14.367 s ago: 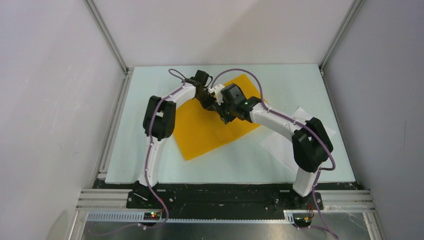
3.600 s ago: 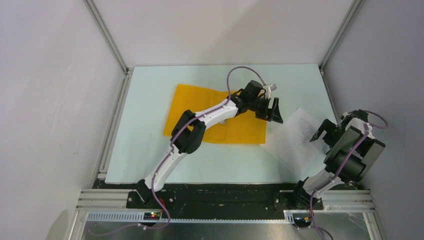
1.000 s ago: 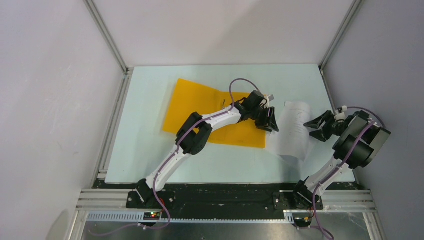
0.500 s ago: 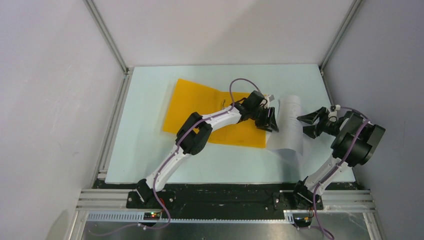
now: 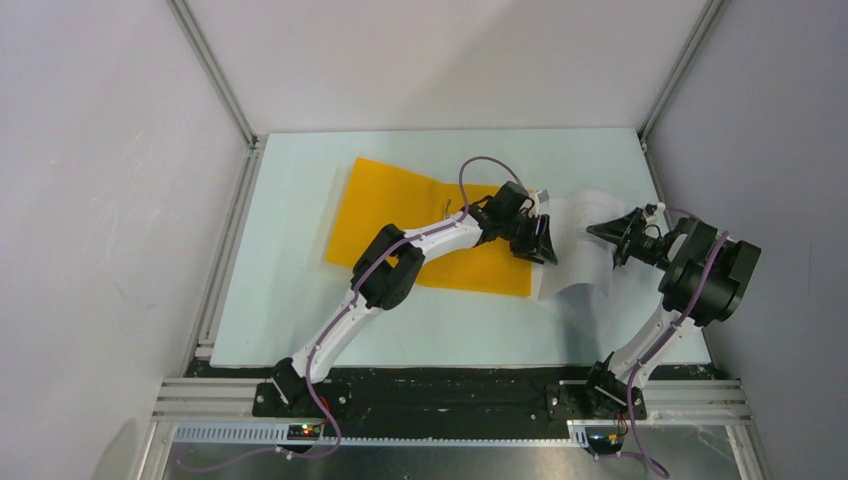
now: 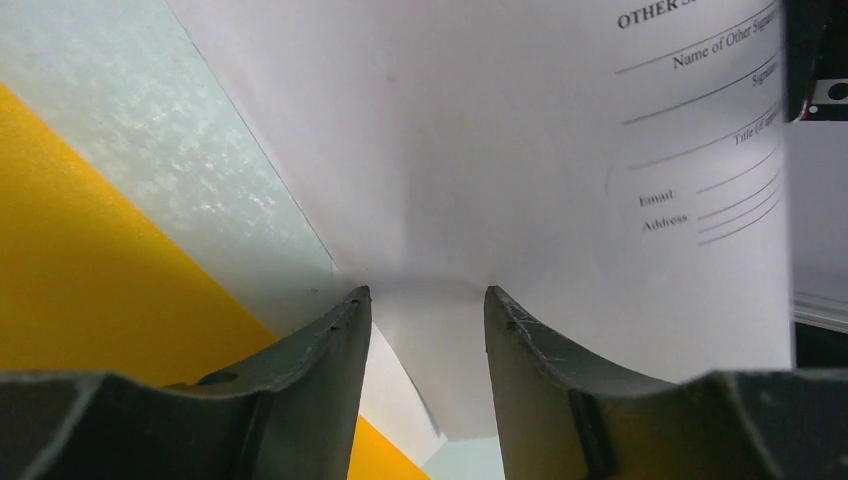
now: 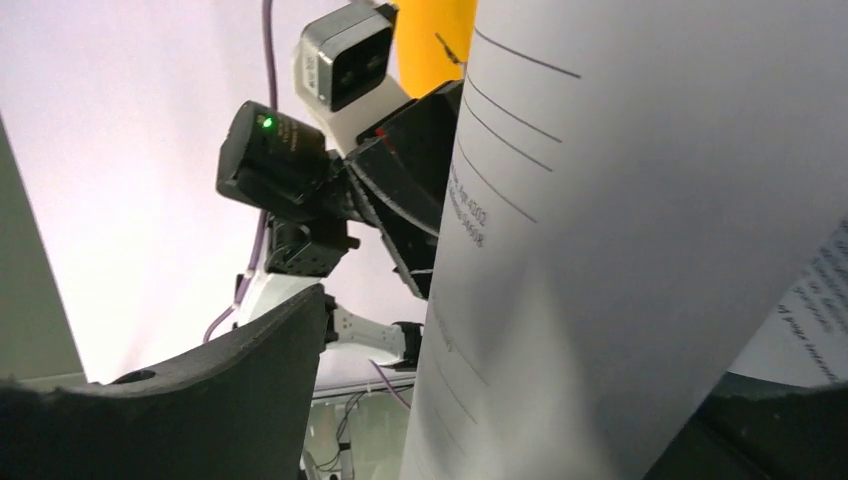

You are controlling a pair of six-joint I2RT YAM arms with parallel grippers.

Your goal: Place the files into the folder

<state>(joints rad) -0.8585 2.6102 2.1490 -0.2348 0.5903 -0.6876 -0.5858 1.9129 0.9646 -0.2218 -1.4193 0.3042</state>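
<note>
The orange-yellow folder [image 5: 400,210] lies flat on the table, left of centre. My left arm reaches across it. The left gripper [image 5: 545,243] hovers at the folder's right edge with its jaws apart. The white printed files [image 5: 578,250] sit just right of the folder, buckled upward between the two grippers. In the left wrist view the files [image 6: 500,130] bulge in front of the open fingers [image 6: 335,345], with the folder [image 6: 80,280] at the left. My right gripper [image 5: 602,246] stands open against the sheets' right side. The files [image 7: 640,200] rise between its wide jaws, unclamped.
The pale table [image 5: 300,330] has grey walls on three sides and aluminium posts [image 5: 215,75] at the back corners. The left arm's wrist camera [image 7: 345,55] shows close ahead in the right wrist view. The arm bases sit on the black rail [image 5: 450,395] at the near edge.
My right gripper has moved right and opened wider. The sheets have buckled up. The left arm has moved right too.
</note>
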